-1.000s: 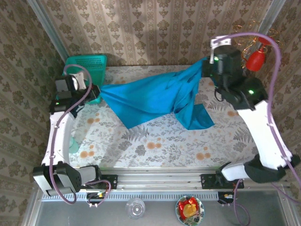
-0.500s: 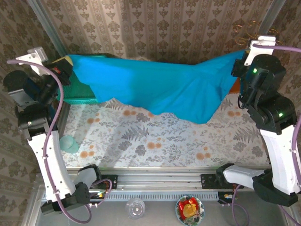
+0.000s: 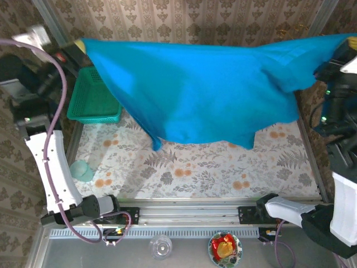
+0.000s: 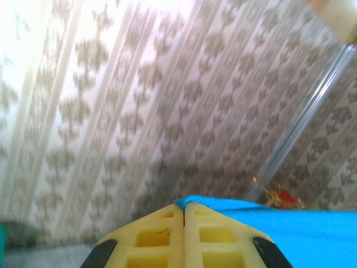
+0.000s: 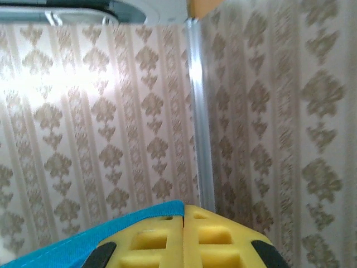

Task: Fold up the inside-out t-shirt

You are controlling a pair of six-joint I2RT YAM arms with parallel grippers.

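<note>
Since 1 second ago the 2 arms have swung up and apart, so the inside-out t-shirt [image 3: 195,95] now hangs stretched between them over the table [image 3: 223,173]. This looks like the spreading step; next it needs lowering flat. Left gripper [image 4: 184,207] and right gripper [image 5: 184,206] are shut, each pinching a shirt edge.

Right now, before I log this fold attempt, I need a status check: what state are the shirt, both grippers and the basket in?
t-shirt: held up in the air, spread wide between both grippers, lower edge hanging free.
left gripper: shut on one top corner of the t-shirt.
right gripper: shut on the opposite top edge of the t-shirt.
mesh basket: upright at the far left of the table, partly hidden by the t-shirt.
</note>
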